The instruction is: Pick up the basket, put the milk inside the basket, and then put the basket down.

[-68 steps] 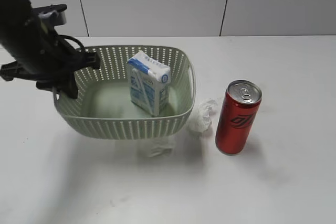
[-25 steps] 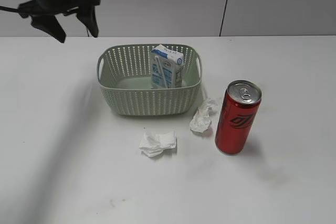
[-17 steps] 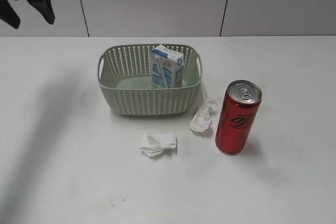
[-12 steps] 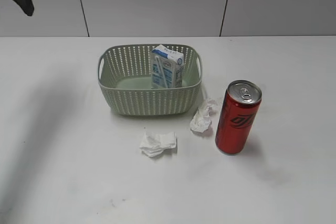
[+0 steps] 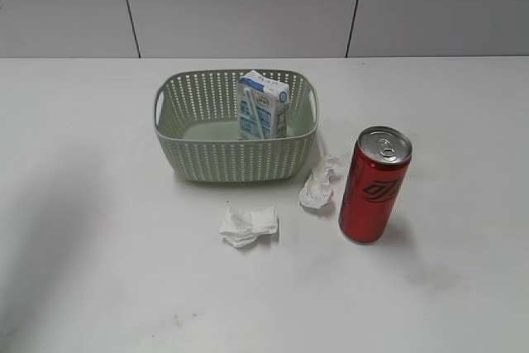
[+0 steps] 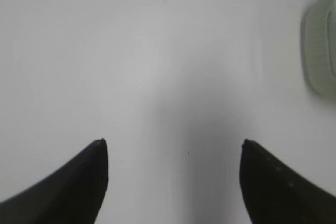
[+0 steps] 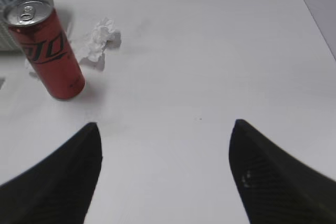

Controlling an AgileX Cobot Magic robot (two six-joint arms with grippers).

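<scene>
The pale sage-green basket (image 5: 207, 163) stands on the white table, back of centre. The white-and-blue milk carton (image 5: 263, 106) stands upright inside it, at its right side. A blurred edge of the basket (image 6: 319, 51) shows at the right of the left wrist view. My left gripper (image 6: 173, 142) is open and empty above bare table, apart from the basket. My right gripper (image 7: 165, 124) is open and empty above bare table, to the right of the can. Neither gripper shows in the exterior view.
A tall red soda can (image 5: 374, 184) stands right of the basket and also shows in the right wrist view (image 7: 46, 45). Two crumpled white tissues lie in front, one (image 5: 247, 225) at centre, one (image 5: 320, 183) beside the can. The table's back edge (image 7: 315, 19) shows.
The left arm let go of the basket, rose and withdrew up and left out of the exterior view. The basket with the milk now rests flat on the table and has stayed still for the last second.
</scene>
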